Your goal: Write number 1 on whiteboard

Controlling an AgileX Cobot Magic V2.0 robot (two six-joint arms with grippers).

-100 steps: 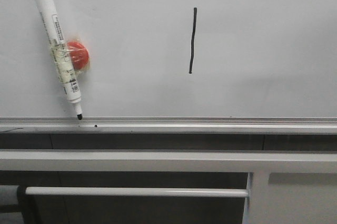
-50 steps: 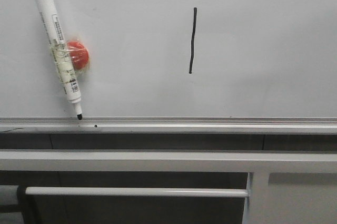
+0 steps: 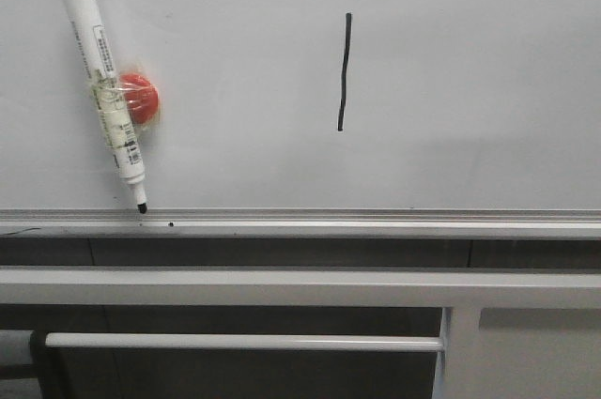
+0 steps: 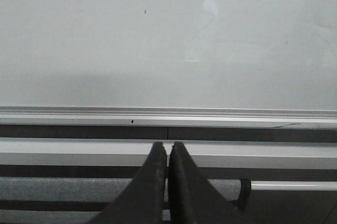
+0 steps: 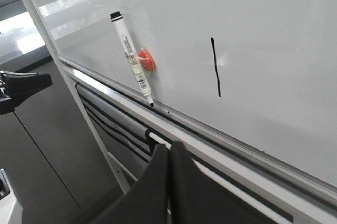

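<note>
Both grippers closed, well below number 1 (image 3: pixel 344 71).

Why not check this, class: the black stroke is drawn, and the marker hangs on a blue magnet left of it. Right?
Only the colour is wrong. The front view shows the marker on a red magnet, left of the stroke.

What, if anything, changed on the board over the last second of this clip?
Nothing visibly changed. The number 1 stands complete on the whiteboard, and the marker pen hangs tilted at the red magnet with its tip at the bottom rail, as before. Neither arm enters the front view; both end effectors, left and right, are shut and empty.
</note>
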